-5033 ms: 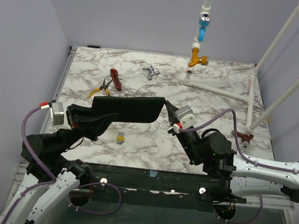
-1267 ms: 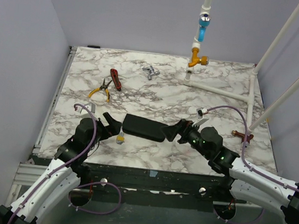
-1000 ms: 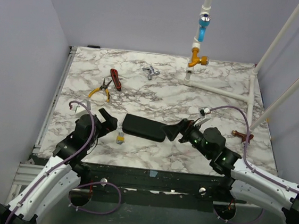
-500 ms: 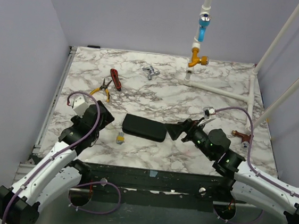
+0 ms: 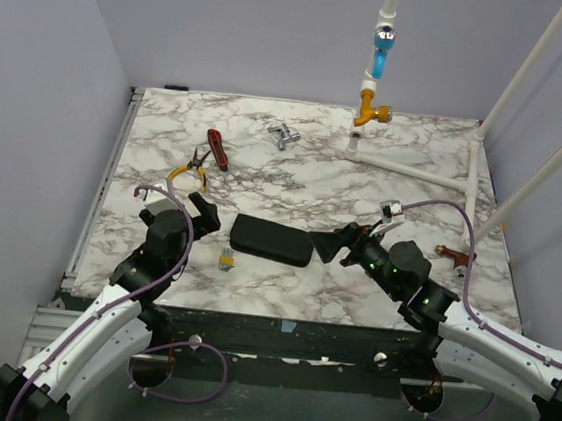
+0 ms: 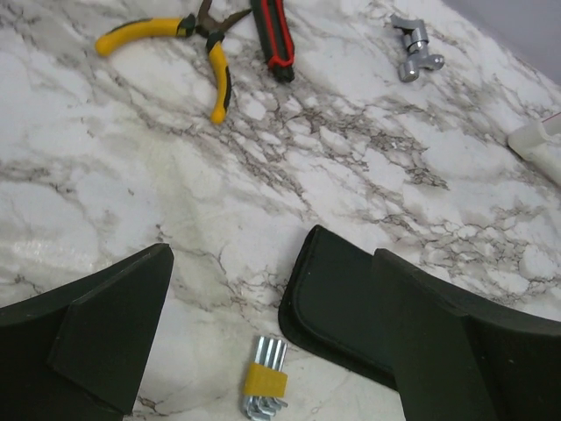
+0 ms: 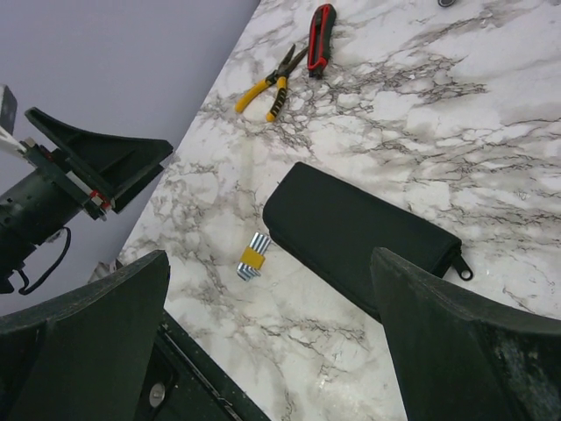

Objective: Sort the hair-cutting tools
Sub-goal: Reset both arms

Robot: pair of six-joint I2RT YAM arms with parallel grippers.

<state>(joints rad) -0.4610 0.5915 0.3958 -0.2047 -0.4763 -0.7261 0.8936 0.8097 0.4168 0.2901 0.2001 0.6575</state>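
Top, left-wrist and right-wrist views of a marble desk (image 5: 403, 198). A black zippered pouch (image 5: 272, 240), closed and lying flat, sits near the front centre of the desk; it presumably holds the hair-cutting tools, though none shows. Just to its left lies a small bundle of hex keys with a yellow band (image 5: 225, 259). Farther back on the left lie yellow-handled pliers (image 5: 189, 168) and a red-and-black utility knife (image 5: 217, 149); a small metal fitting (image 5: 284, 135) sits toward the rear.

The left gripper (image 5: 200, 212) hovers left of the pouch and the right gripper (image 5: 336, 244) just beside its right end. Both sets of jaws are spread wide and hold nothing, and the pouch lies between them.

Judgement: the scene fits either a pouch yet to be opened and unpacked, or one closed and set down after packing; the pictures do not settle which. Any further handling of the pouch calls for one arm to steady its body while the other works the zipper pull (image 7: 464, 269) at its right end.
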